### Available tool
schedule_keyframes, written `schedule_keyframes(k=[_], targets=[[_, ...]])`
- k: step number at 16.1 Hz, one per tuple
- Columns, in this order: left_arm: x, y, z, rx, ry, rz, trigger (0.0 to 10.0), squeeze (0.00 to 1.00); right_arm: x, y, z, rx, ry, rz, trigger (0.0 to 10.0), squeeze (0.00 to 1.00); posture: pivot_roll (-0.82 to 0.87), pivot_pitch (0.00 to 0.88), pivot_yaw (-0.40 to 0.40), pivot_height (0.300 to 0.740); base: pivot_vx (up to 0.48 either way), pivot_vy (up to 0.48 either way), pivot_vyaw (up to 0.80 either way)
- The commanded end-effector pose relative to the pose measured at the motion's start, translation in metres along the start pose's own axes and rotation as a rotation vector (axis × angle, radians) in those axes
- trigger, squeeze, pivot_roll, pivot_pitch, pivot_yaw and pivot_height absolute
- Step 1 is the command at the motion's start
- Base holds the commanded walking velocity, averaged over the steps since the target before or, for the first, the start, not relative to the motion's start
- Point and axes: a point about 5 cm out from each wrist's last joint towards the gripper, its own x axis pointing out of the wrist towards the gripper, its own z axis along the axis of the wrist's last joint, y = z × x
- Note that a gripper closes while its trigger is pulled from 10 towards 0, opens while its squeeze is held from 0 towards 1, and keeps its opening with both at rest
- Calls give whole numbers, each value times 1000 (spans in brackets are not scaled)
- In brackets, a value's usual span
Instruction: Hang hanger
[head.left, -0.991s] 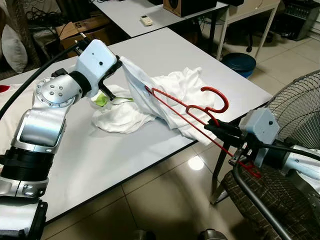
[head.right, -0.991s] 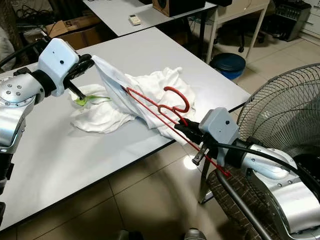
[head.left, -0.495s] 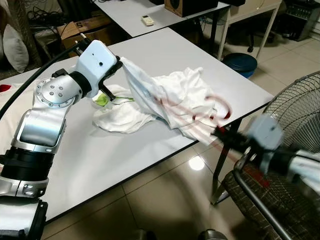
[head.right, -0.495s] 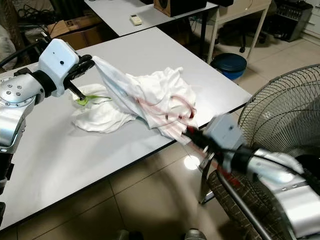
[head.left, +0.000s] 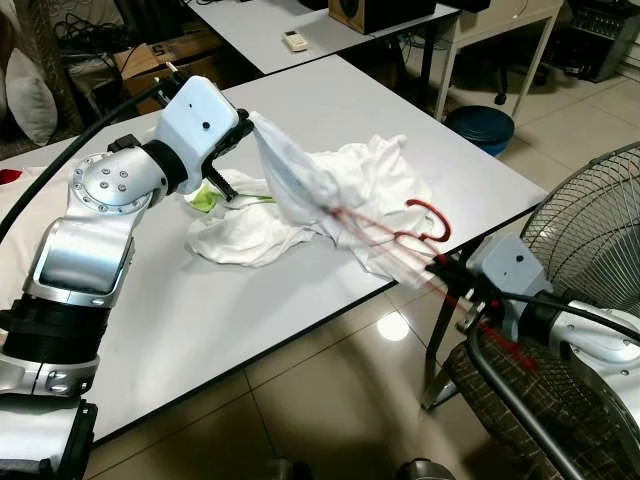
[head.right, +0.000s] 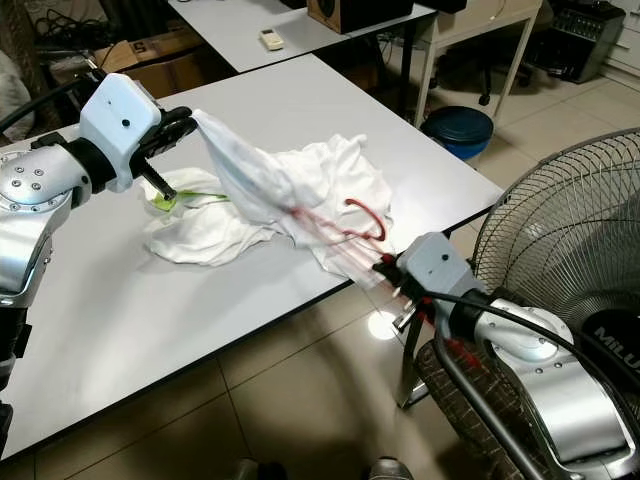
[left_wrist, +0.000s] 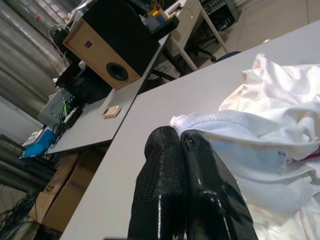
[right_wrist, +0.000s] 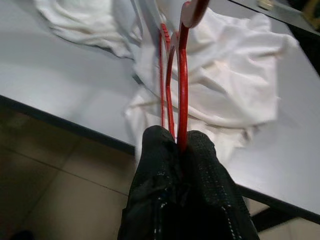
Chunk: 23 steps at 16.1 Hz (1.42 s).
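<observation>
Right wrist view shows your right gripper clamped on the red hanger, which reaches into the white shirt on the desk; your left gripper pinches the collar up, likely to open it.

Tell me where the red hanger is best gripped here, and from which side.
Grip the hanger at its shoulder arm, just beside the hook near the table edge, from the robot's right, as the right gripper does: that end is bare, while the far end sits inside the shirt.
</observation>
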Motion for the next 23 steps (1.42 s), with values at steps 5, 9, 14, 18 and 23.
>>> schedule_keyframes(k=[5,9,14,18,23], targets=[[-9,19,14,-2,-51,55,0,0,9,6,-5,-3,34,11,10000,0,-161,54,137,740,0,0,0],[-5,11,18,-27,-66,24,0,0,23,21,14,19,-122,72,10000,0,-156,53,136,740,0,0,0],[-5,12,18,-25,-65,44,0,0,24,8,7,18,-89,-81,10000,0,-159,53,135,740,0,0,0],[-15,34,14,-1,-21,133,0,0,21,14,-7,277,-78,-67,10000,0,-156,52,140,740,0,0,0],[-24,52,6,10,24,223,0,0,10,-24,9,393,-197,-247,10000,0,-161,50,145,740,0,0,0]])
